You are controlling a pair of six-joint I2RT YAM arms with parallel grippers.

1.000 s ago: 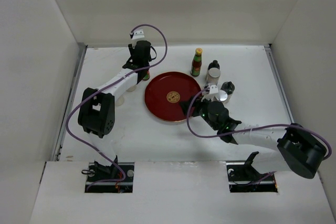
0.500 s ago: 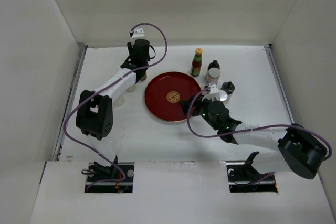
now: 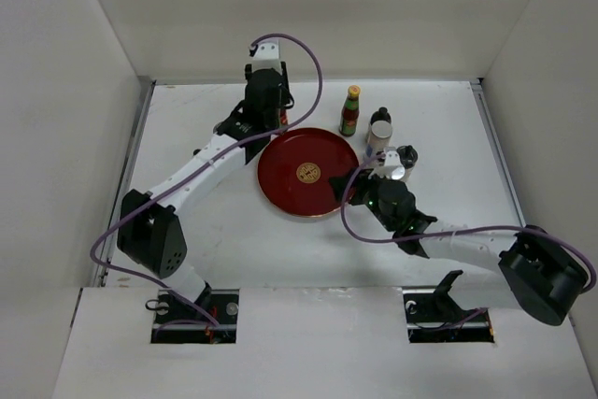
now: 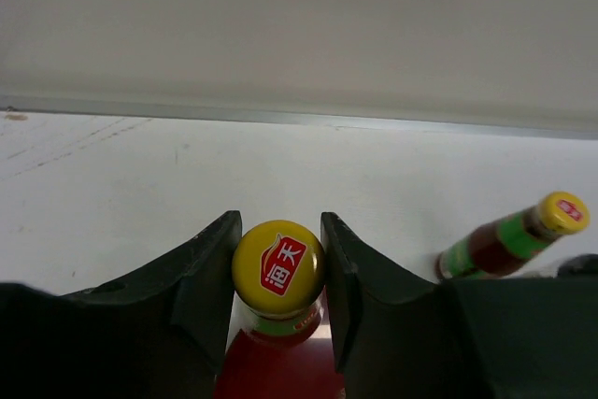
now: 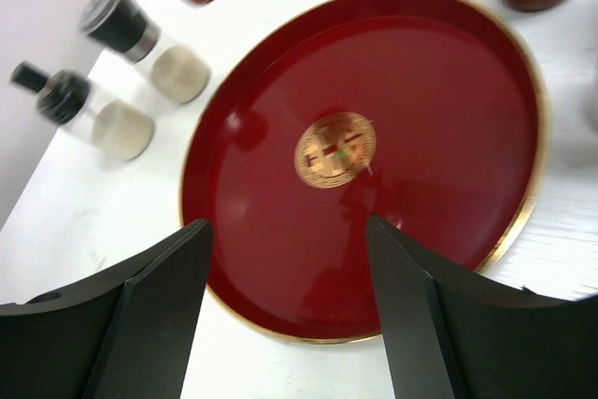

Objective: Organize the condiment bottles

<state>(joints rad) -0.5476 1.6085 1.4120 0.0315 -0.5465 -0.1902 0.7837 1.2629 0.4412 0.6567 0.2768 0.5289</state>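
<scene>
Sauce bottle [image 4: 277, 268] in left jaws; second bottle [image 4: 509, 240], tray [image 3: 280, 184] near.

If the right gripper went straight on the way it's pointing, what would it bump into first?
Likely not the round red tray: the open right gripper points nearly level, out over its bare inside, near the gold emblem. What it would hit first is unclear.

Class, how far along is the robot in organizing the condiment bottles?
Done: nothing visibly; the red tray holds no bottles. In hand: the left gripper is shut on a yellow-capped sauce bottle. Left: the second sauce bottle and two black-capped jars stand off the tray.
</scene>
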